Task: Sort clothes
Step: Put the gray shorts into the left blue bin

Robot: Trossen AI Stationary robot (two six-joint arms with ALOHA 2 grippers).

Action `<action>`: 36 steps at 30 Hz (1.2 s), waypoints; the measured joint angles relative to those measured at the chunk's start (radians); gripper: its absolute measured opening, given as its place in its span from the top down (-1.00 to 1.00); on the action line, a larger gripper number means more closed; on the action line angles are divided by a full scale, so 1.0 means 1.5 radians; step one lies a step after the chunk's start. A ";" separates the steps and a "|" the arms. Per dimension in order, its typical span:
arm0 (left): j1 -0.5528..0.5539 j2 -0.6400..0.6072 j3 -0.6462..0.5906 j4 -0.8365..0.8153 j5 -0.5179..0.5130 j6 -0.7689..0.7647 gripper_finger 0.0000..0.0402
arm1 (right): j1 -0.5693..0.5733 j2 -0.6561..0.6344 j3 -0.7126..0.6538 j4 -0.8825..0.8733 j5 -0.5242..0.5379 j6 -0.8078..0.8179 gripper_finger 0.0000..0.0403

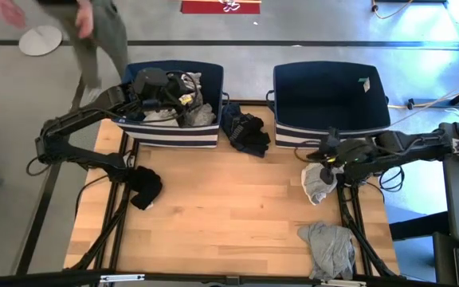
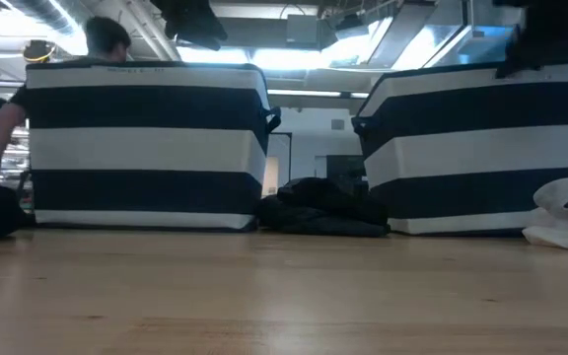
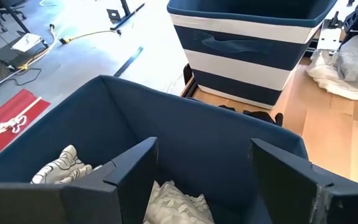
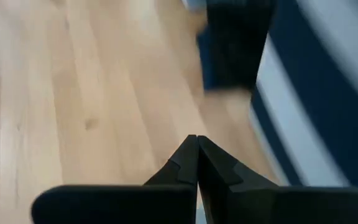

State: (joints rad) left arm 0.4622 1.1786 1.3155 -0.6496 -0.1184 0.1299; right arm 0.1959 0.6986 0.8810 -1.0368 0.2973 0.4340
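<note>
Left claw (image 1: 183,102) fingers spread, reaching over left bin (image 1: 130,76) holding light clothes (image 1: 200,116). Right claw (image 1: 315,155) pinched shut, empty, extended beside white garment (image 1: 317,183) below right bin (image 1: 381,88).

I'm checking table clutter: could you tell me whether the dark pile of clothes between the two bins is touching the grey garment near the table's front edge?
Apart. The high view shows bare wood between the dark pile and the grey garment.
</note>
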 joint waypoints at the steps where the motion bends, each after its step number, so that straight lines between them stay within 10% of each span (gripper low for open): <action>1: 0.000 0.000 0.000 -0.002 0.000 0.000 -0.20 | 0.000 0.007 0.000 -0.021 -0.015 0.024 0.96; 11: 0.000 0.000 0.000 -0.014 0.000 0.000 -0.20 | 0.000 0.102 0.000 -0.155 -0.072 0.144 0.90; 26: 0.000 0.000 0.000 -0.014 0.000 0.007 -0.20 | 0.000 0.300 0.001 -0.228 -0.148 0.044 -0.45; 36: 0.000 0.000 0.000 -0.015 0.000 0.008 -0.20 | 0.000 0.402 -0.065 -0.172 -0.154 -0.003 -0.62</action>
State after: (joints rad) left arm 0.4624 1.1790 1.3154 -0.6716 -0.1182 0.1417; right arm 0.1959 1.3014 0.7833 -1.2955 0.0666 0.4300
